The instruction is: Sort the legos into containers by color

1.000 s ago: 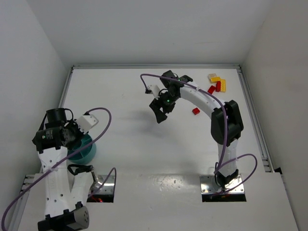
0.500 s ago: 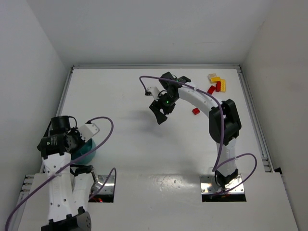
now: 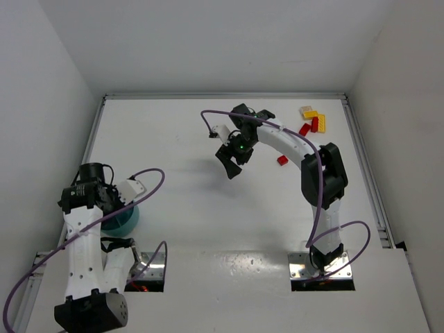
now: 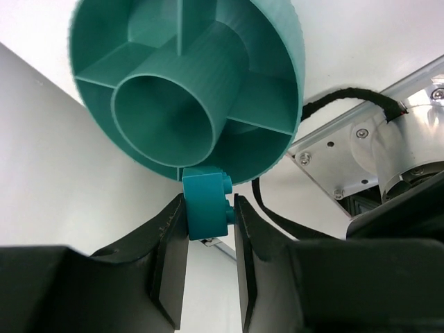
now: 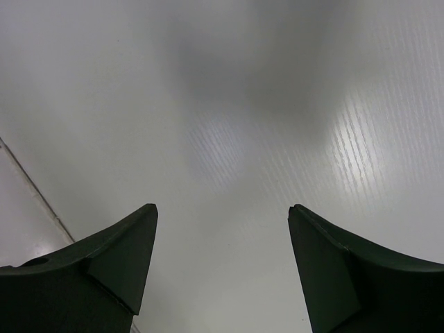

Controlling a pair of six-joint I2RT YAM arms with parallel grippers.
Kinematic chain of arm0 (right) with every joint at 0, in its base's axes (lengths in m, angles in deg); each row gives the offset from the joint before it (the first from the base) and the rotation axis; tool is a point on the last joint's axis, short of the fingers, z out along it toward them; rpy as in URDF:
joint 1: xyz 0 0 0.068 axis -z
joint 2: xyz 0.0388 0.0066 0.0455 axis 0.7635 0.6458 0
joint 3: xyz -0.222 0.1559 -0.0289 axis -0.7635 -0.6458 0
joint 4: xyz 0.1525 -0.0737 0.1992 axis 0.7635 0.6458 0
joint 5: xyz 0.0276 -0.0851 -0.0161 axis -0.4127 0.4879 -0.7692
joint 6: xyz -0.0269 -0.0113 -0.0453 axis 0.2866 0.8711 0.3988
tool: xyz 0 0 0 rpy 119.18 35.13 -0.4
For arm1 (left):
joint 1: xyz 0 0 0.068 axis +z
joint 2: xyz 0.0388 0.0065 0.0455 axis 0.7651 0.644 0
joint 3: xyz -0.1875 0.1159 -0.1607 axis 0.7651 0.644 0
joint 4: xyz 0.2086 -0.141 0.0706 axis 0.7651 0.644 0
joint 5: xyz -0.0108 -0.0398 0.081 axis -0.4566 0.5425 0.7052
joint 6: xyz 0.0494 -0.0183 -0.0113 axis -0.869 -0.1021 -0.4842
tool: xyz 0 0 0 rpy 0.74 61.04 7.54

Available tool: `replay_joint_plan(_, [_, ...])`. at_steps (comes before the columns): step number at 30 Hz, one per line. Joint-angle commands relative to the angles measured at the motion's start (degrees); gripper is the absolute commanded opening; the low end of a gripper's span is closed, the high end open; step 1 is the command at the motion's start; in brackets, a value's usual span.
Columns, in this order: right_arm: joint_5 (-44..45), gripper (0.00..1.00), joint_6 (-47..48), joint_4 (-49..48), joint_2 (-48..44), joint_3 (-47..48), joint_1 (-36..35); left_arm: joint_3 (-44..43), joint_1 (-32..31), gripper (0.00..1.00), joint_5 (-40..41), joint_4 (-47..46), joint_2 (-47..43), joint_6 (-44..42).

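Top view: white table [image 3: 194, 222], plain white walls [image 3: 208, 48] on three sides, metal rail [image 3: 364, 166] along the table edges. The bowl [image 3: 128, 220] sits at the near left, just beyond the left base plate [image 3: 154, 262]. The left arm [image 3: 83, 243] bends over the bowl and covers most of it; its jaws are hidden here. Purple cable [image 3: 154, 179] loops beside the bowl. The right gripper [image 3: 231, 166] hangs above bare table, well right of the bowl and farther back, apart from any brick. Legos [image 3: 314, 124]: a red and yellow cluster far right of the bowl by the back corner, with one red brick [image 3: 282, 160] loose on the bowl side of that cluster. The right arm stands between bowl and legos.

Left wrist: the bowl [image 4: 281, 83] has its open side toward the camera, showing hub [image 4: 173, 104] and dividers. The left gripper [image 4: 208, 211] is clenched on a teal lego brick [image 4: 206, 198] at the bowl's rim, with the fingers [image 4: 170, 250] pressed to both its sides. The base plate [image 4: 333, 152] and a black cable [image 4: 340, 100] lie just beside the bowl.

Right wrist: the right gripper [image 5: 222, 211] has its jaws released, with the fingers [image 5: 118, 257] wide apart and nothing between them. Below is only bare white table [image 5: 229, 104], and a seam [image 5: 35, 184] crosses the lower left. The bowl is out of frame.
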Motion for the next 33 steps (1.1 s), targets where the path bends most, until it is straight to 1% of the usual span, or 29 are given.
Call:
replay_joint_plan(1, [0.18,0.76,1.14,0.03,0.25,0.98,-0.4,1.04,-0.26,0.04,-1.8,-0.77,0.23,-2.32])
replay_joint_plan(6, [0.18,0.76,1.14,0.03,0.25,0.98,-0.4,1.57,-0.26,0.14,-2.85,-0.77,1.37,-2.32])
replay_joint_plan(7, [0.18,0.76,1.14,0.03,0.25,0.98,-0.4,1.57,-0.26,0.2,-2.86,-0.77,1.37,-2.32])
replay_joint_plan(10, [0.18,0.76,1.14,0.03,0.25,0.98,-0.4,1.57,-0.26,0.32,-2.86,-0.77,1.37,-3.02])
replay_joint_plan(11, [0.18,0.76,1.14,0.03,0.25,0.98,-0.4,1.57,-0.26,0.39,-3.56,-0.77,0.76,-3.02])
replay_joint_plan(12, [0.18,0.76,1.14,0.03,0.25,0.98,-0.4,0.96,-0.26,0.41,-3.56,-0.77,0.75,-3.02])
replay_joint_plan(13, [0.18,0.76,1.14,0.03,0.25,0.98,-0.4,0.35,-0.26,0.46,-4.08,-0.77,0.75,-3.02])
replay_joint_plan(20, [0.18,0.76,1.14,0.03,0.25,0.45,-0.4,-2.12,-0.26,0.61,-5.84,-0.77,0.23,-1.89])
replay_joint_plan(21, [0.18,0.76,1.14,0.03,0.25,0.45,-0.4,-2.82,-0.26,0.65,-5.85,-0.77,0.23,-1.88])
replay_joint_plan(23, [0.18,0.76,1.14,0.03,0.25,0.45,-0.4,-3.44,-0.26,0.68,-5.15,-0.77,0.23,-1.35])
replay_joint_plan(25, [0.18,0.76,1.14,0.03,0.25,0.45,-0.4,-4.57,-0.26,0.78,-2.78,-0.77,0.23,-1.35])
replay_joint_plan(29, [-0.34,0.76,1.14,0.03,0.25,0.45,-0.4,-9.49,-0.26,0.81,-1.45,-0.77,0.84,-0.21])
replay_joint_plan(32, [-0.87,0.76,1.14,0.03,0.78,0.97,-0.4,-15.29,-0.26,0.81,-1.45,-1.3,5.4,1.89])
replay_joint_plan(33, [-0.88,0.76,1.14,0.03,0.78,0.98,-0.4,-17.22,-0.26,0.88,-2.24,-1.3,6.98,4.16])
